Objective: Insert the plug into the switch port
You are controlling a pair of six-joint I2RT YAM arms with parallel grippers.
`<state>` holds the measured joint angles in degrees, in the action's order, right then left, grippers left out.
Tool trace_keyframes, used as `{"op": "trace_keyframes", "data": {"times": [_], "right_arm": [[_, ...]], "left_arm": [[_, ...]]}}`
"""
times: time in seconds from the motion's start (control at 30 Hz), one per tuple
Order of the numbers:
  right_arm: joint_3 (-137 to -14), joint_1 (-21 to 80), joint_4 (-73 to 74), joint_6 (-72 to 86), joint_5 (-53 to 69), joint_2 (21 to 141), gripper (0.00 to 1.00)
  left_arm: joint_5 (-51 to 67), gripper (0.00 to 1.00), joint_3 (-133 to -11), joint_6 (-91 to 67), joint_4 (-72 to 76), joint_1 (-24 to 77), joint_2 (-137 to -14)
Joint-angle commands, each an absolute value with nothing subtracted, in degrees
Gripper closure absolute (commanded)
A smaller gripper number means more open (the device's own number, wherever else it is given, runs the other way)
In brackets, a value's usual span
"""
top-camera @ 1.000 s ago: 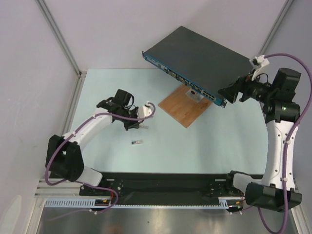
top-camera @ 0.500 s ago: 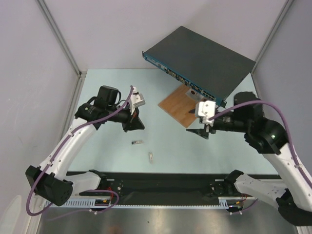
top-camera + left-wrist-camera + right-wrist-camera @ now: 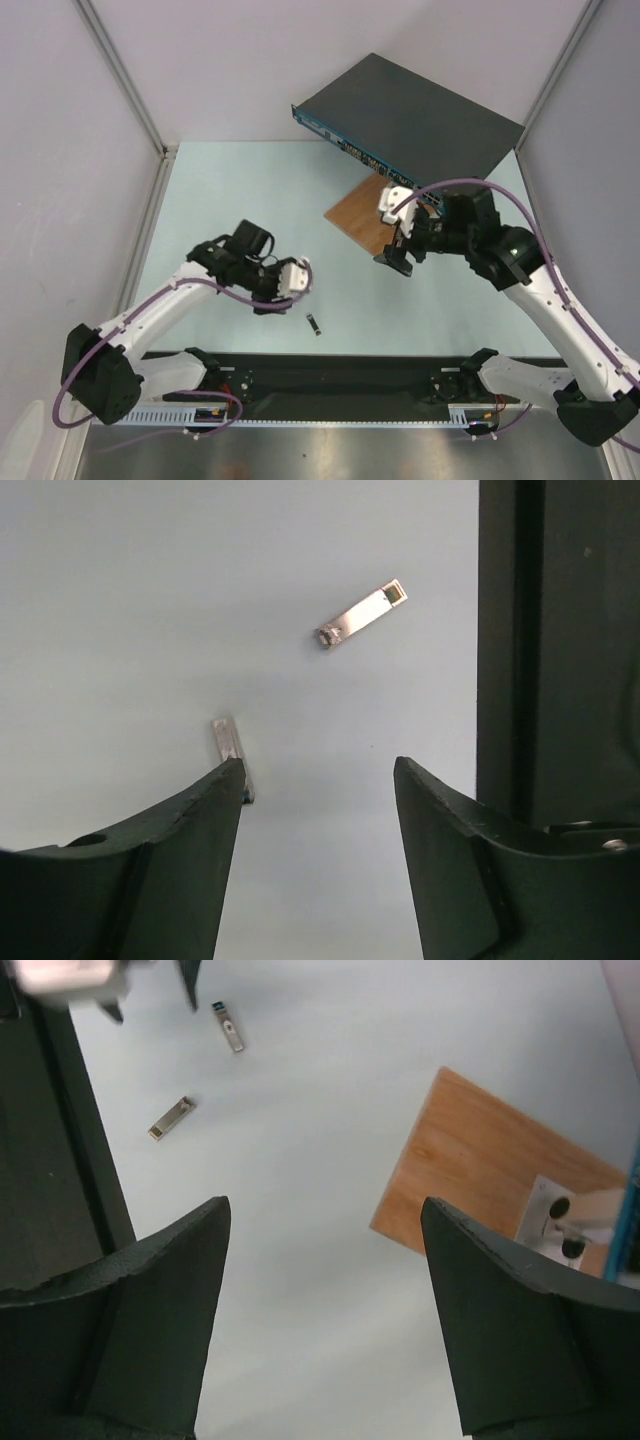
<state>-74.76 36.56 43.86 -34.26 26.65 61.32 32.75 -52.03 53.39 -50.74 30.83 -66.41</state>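
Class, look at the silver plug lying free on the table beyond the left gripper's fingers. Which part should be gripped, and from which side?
Grip the plug at mid-length, across its two long edges, coming straight down from above. It lies flat on the table, long and narrow and slanted, so the open left gripper probably needs turning to straddle its narrow width.

The left arm (image 3: 150, 305) rises from its base, folds at the elbow and turns back toward the middle, so the left gripper (image 3: 272, 302) sits low, just ahead of the bases, pointing down. Its jaws stand apart with nothing between them. The right arm (image 3: 565, 320) climbs from its base and stretches inward toward the middle, with the right gripper (image 3: 395, 262) at its end tilted downward. Its jaws are spread wide as well and grip nothing.
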Motion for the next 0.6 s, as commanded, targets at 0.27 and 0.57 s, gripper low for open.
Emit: {"op": "trace_keyframes", "data": {"times": [0.27,0.57], "right_arm": [[-74.71,26.81,41.13,-21.01,32.87,56.08,0.21],[-74.09,24.52,41.84,-19.87,33.31,55.46,0.26]], "left_arm": [[27.07,0.38,-47.29,74.79,-34.28,43.94,-82.95],[27.07,0.51,-46.41,77.08,-32.25,47.55,-87.62]]}}
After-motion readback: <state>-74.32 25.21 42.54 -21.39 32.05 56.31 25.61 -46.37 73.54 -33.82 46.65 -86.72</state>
